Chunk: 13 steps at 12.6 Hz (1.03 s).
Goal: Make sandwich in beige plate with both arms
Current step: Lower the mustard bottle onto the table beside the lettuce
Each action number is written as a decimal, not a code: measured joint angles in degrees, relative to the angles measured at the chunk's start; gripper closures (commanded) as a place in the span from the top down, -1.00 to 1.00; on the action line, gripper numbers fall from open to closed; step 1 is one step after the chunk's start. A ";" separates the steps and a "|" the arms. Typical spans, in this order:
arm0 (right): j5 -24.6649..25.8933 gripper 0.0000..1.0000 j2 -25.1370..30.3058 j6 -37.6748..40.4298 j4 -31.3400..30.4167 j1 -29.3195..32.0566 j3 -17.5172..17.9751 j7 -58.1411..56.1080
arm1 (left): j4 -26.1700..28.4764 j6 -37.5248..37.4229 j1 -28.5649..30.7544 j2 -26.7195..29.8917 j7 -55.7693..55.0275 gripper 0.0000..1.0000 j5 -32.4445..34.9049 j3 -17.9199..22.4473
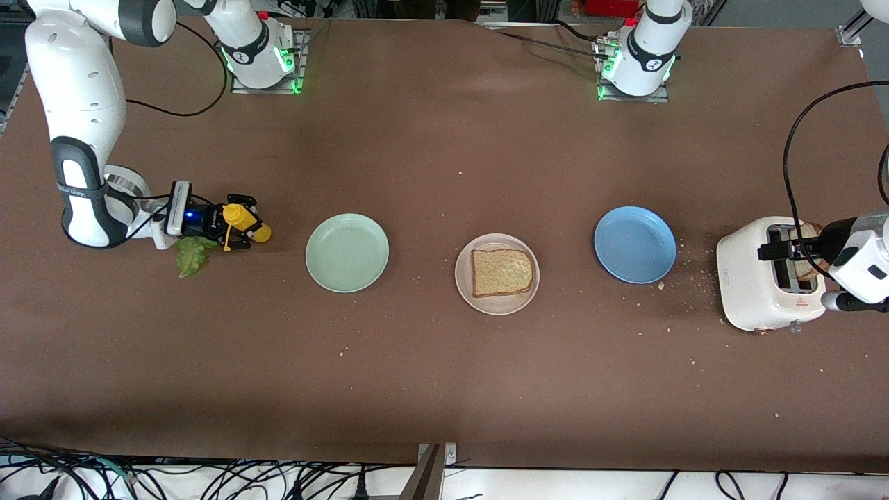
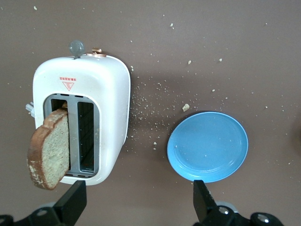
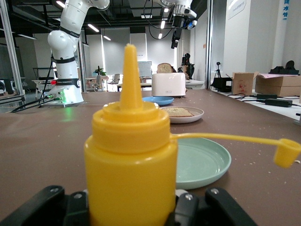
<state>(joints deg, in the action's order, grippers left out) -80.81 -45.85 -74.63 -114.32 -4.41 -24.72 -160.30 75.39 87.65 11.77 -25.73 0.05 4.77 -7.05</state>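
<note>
Brown wholegrain toast is sitting in two places. One slice (image 1: 502,272) is lying flat in the beige plate (image 1: 464,278), midway along the counter (image 1: 444,375). A second slice (image 2: 48,149) is leaning up out of a slot of the white toaster (image 2: 101,94) at the left arm's end. The lettuce leaf (image 1: 191,254) is lying on the counter at the right arm's end, just beside the right tool.

Handling judgement: the toast is light, stiff and brittle, already shedding crumbs (image 2: 141,113), so it is calling for a gentle pinch across its flat faces near the protruding crust. The lettuce is limp and thin, best taken at a ruffled edge.

The left tool (image 2: 136,202) is hovering over the toaster with its fingers spread wide and holding nothing; the raised slice is sitting near one finger, apparently untouched, though the wrist view is not settling contact.

The right tool (image 1: 242,226) is low at the counter, clamped around a yellow squeeze bottle (image 3: 129,165) whose cap is dangling on its tether.

Surroundings: a blue plate (image 1: 635,244) is lying between the toaster and the beige plate, and a mint-green plate (image 1: 347,252) between the beige plate and the bottle. Both are flat and are posing little obstruction to a carried slice.
</note>
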 measured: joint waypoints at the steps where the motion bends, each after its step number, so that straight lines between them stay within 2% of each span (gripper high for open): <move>1: -0.13 -0.47 -0.11 0.01 0.04 0.00 0.02 0.00 | 0.00 0.00 0.00 0.00 0.00 1.00 0.00 0.00; 5: -0.41 -0.35 -0.19 0.45 0.18 0.00 0.02 -0.03 | 0.00 0.00 0.00 0.00 0.00 1.00 0.00 0.00; 7: -0.42 -0.08 -0.19 0.84 0.21 0.07 0.02 -0.03 | 0.00 0.00 0.00 -0.01 0.00 1.00 0.00 0.00; 8: -0.42 0.13 -0.22 0.87 0.21 0.33 0.02 -0.03 | 0.00 0.00 0.00 -0.01 0.00 1.00 0.00 0.00; 10: -0.43 0.15 -0.49 1.23 0.21 1.10 0.01 -0.03 | 0.00 0.00 0.00 -0.02 0.00 1.00 0.00 0.00; 11: -0.44 0.23 -0.65 1.43 0.21 1.52 0.01 -0.03 | 0.00 0.00 -0.01 -0.02 0.00 1.00 0.00 0.00; 12: -0.45 0.40 -0.84 1.61 0.22 1.92 0.01 -0.03 | 0.00 0.00 -0.01 -0.03 0.00 1.00 0.00 0.00; 13: -0.46 0.70 -0.98 1.73 0.22 2.23 0.01 -0.03 | 0.00 0.00 -0.01 -0.04 0.00 1.00 0.00 -0.01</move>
<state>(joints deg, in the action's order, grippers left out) -81.27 -46.84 -72.90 -114.11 -2.18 -24.71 -160.33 75.39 87.64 11.76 -25.77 0.05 4.77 -7.06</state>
